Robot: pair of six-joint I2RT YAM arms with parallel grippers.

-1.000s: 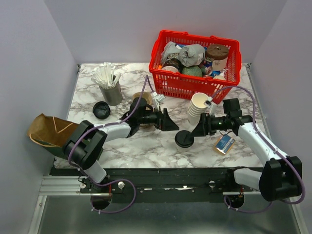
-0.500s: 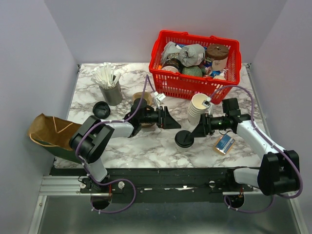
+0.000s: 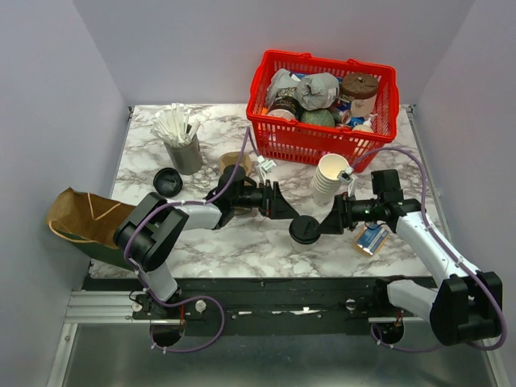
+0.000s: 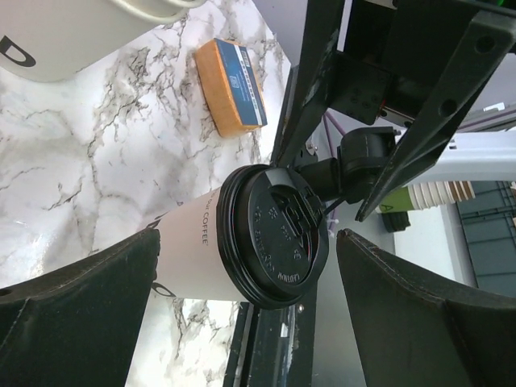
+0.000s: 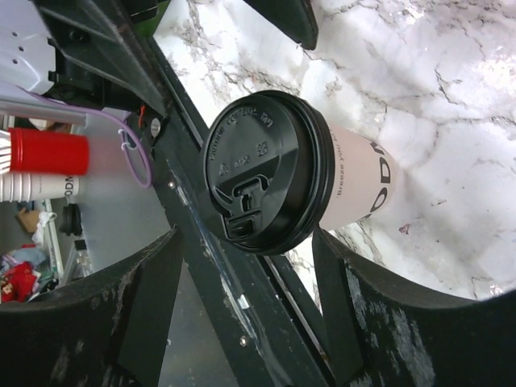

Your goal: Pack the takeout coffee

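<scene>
We work on a marbled surface [image 3: 234,242], with the red basket [image 3: 322,143] at the far side. The brown paper bag [image 3: 79,214] sits at the left edge, well apart from the rest, and we judge that the drink must end up in it.

Both arms reach toward the middle. The left gripper [image 3: 284,205] has its jaws spread as wide as they go, holding nothing, with its tips just beside the cup. The right gripper [image 3: 326,223] has its jaws partly open and its tips at the edge of the lid of the coffee cup [image 3: 305,230], which stands upright near the front middle of the surface. The cup is not between them, so we take it as not yet clamped.

The step in hand, as we read it, is pressing the lid onto the cup with both grippers. After that we should close on the paper wall below the black lid [image 5: 262,177], not on its rim, since squeezing there could pop it off. A gentle squeeze will do, because the wall will give. Then we lift straight up with the cup level, minding the stack of empty cups [image 3: 328,179] and the small box [image 3: 371,239] near the right arm. The left jaws would then do best to go and steady the bag's mouth.
</scene>
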